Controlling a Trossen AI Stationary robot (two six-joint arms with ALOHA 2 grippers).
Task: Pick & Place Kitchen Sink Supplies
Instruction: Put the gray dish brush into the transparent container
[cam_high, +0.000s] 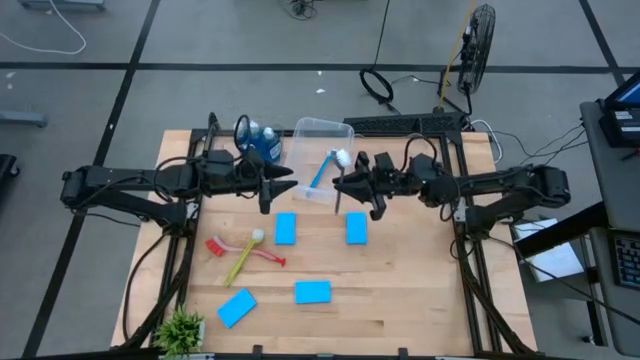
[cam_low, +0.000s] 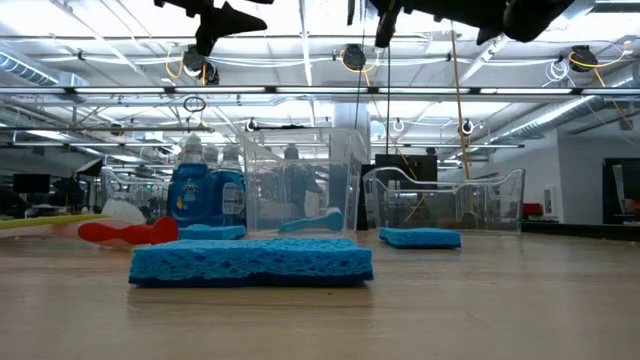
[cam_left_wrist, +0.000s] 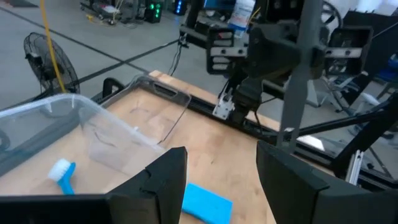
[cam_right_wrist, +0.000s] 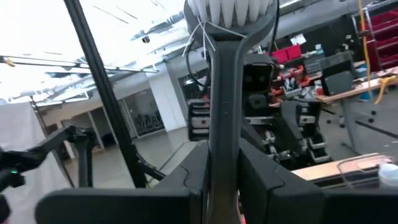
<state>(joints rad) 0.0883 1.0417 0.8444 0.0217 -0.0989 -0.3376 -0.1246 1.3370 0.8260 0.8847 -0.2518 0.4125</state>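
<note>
My right gripper (cam_high: 345, 188) is shut on a grey-handled brush (cam_right_wrist: 219, 106) with a white head (cam_right_wrist: 230, 9), held high over the table's middle beside a clear bin (cam_high: 322, 135). A blue brush (cam_high: 322, 172) lies in that bin. My left gripper (cam_high: 288, 187) faces it at the same height, open, with nothing between its fingers (cam_left_wrist: 168, 180). Several blue sponges (cam_high: 285, 228) lie flat on the wood. A red brush (cam_high: 262, 256) and a yellow-green brush (cam_high: 240, 262) lie crossed at the left. Blue soap bottles (cam_high: 262, 140) stand at the far left. My right gripper pinches the grey brush's handle (cam_right_wrist: 219, 155) between its two fingers (cam_right_wrist: 261, 180), which lie across it. The white head stands above the fingers. The handle's free end (cam_left_wrist: 287, 134) hangs below them, clear of the table. The brush is tilted.
A small green plant (cam_high: 180, 328) stands at the near left corner. A second clear bin (cam_low: 445, 205) shows in the low view, right of the first. The two grippers are close together over the middle. Bare wood lies along the near right of the table (cam_high: 420, 300).
</note>
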